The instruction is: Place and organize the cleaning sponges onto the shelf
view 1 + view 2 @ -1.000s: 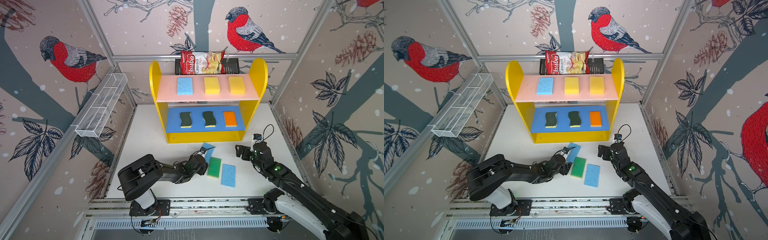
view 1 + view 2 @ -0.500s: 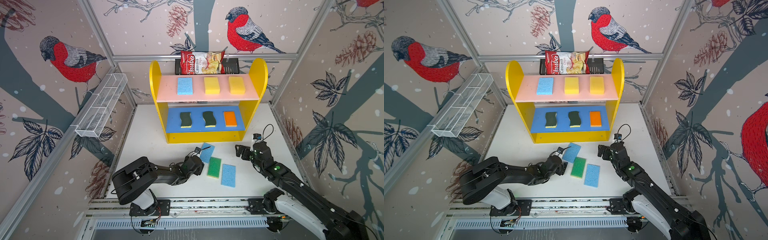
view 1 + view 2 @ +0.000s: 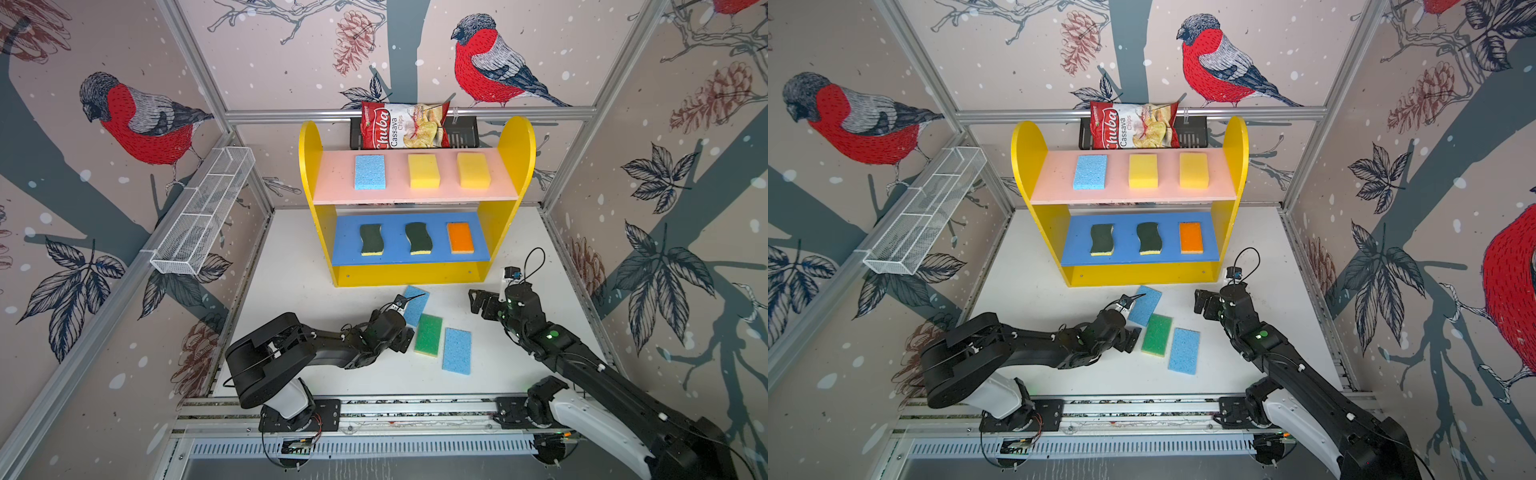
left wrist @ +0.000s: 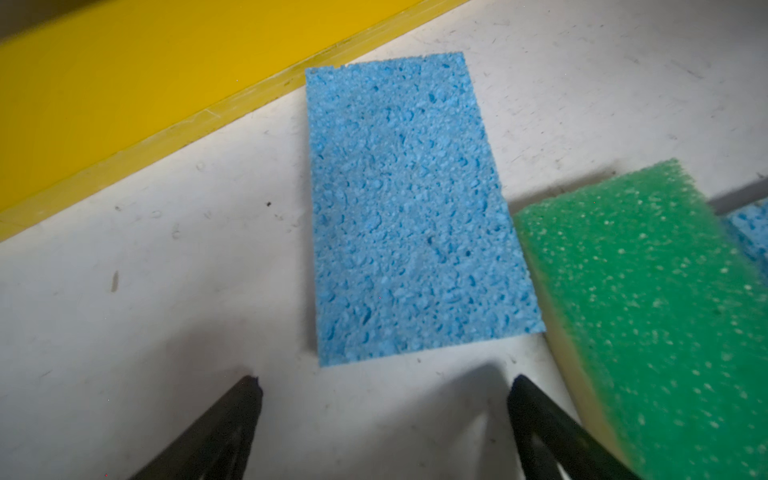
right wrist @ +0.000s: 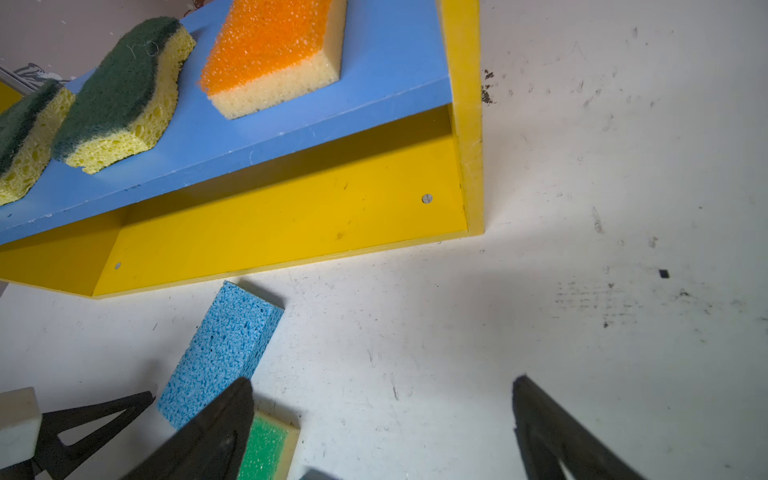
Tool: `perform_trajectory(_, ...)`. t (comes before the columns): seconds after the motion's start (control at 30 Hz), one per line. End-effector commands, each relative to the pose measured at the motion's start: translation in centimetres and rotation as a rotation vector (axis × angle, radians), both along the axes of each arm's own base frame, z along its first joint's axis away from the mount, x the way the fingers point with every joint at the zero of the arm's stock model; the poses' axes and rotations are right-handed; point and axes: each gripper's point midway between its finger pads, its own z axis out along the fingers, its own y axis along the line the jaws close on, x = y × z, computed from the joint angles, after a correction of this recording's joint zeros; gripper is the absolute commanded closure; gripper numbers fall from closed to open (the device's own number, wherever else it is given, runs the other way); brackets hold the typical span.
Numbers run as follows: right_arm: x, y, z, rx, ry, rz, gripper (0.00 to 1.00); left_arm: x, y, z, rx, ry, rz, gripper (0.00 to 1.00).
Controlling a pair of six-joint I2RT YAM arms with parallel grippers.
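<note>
— Shelf (image 3: 411, 275) at back centre of the table, long side facing the arms. Load?

— Six aboard. Pink top board, in a row: top blue sponge (image 3: 370, 171), left yellow sponge (image 3: 423, 171), right yellow sponge (image 3: 473, 171). Blue middle board: left wavy sponge (image 3: 371, 240), right wavy sponge (image 3: 419, 238), orange sponge (image 3: 460, 237). All lie flat, long axes front to back, across the boards.

— Loose ones?

— Three, flat on the table before the yellow base. Slanted blue sponge (image 4: 407, 208): one short end just beside the base, long axis angling away toward the left arm. Green sponge (image 3: 429, 335), green face up over yellow backing, sits just beside it, long axis nearly front to back. Outer blue sponge (image 3: 457, 351) lies nearest the arms, same heading, slight tilt.

— Surroundings?

— Walls papered with red-breasted birds, branches and pine cones, framed in aluminium. Table (image 3: 316, 299) white, scuffed, speckled. Wire basket (image 3: 203, 216) on the left rail. Chips bag (image 3: 403, 126) on a black rack (image 3: 461, 133) behind the shelf.

— Grippers?

— Left gripper (image 4: 384, 380) low at the slanted blue sponge's near end, jaws spread, nothing between them, tips short of the foam. Right gripper (image 5: 383, 381) over bare table near the shelf's right corner, jaws wide, empty.
</note>
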Motion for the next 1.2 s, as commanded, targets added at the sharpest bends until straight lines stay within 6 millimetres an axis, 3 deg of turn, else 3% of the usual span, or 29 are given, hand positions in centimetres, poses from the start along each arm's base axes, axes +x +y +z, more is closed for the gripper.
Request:
perform_trajectory(0.0,0.2,0.1,0.3,0.006,-0.012,0.005,0.03,-2.0,0.2,-1.6,0.047,0.097,-0.051,0.04)
perform_trajectory(0.57,0.0,-0.1,0.3,0.002,-0.008,0.003,0.03,-1.1,-1.9,-1.3,0.013,0.101,-0.019,0.03)
perform_trajectory(1.17,0.0,-0.2,0.5,0.011,-0.022,0.001,0.03,1.1,-1.6,-1.9,0.106,0.053,0.061,0.04)
